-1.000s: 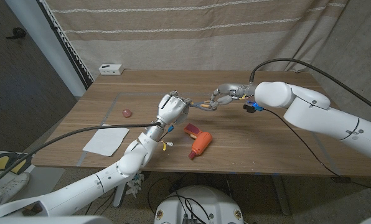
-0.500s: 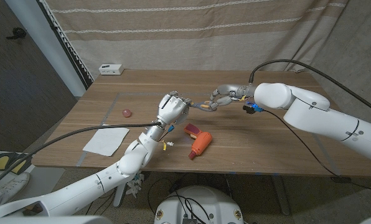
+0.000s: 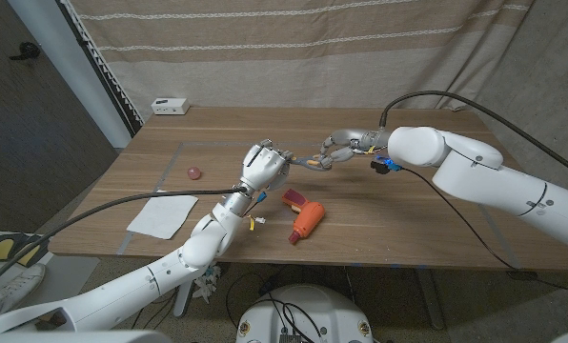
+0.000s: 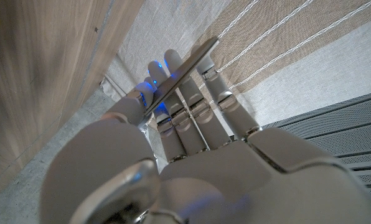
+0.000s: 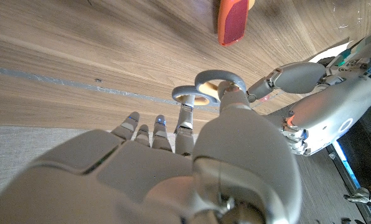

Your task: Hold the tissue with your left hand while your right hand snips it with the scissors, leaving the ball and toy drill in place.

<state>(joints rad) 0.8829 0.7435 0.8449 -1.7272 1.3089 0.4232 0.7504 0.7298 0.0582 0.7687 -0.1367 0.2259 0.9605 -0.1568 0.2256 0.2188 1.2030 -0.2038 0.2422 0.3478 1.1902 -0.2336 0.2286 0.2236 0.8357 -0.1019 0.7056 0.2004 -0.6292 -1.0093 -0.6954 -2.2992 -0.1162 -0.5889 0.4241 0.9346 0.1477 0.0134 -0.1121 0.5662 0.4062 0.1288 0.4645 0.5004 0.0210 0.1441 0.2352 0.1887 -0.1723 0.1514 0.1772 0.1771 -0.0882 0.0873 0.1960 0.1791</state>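
Both hands are raised above the middle of the table with the scissors (image 3: 306,160) between them. My left hand (image 3: 262,164) pinches the metal blade (image 4: 180,76) between thumb and fingers. The grey handle loops (image 5: 205,87) point at my right hand (image 3: 346,146), whose fingers reach into the loops and hold them. A left fingertip (image 5: 292,73) touches the scissors beside the loops. The white tissue (image 3: 160,215) lies flat on the table near its front left edge, away from both hands. The pink ball (image 3: 192,172) sits behind it. The orange toy drill (image 3: 305,218) lies below the hands.
A small white box (image 3: 171,105) stands at the table's far left corner. Tape lines (image 3: 175,157) mark the wood left of centre. A striped curtain (image 3: 294,48) hangs behind the table. The table's front edge (image 3: 360,261) runs close below the drill.
My right hand has edged slightly left towards my left hand at the scissors' handles. The left hand, tissue, ball and drill have stayed where they were.
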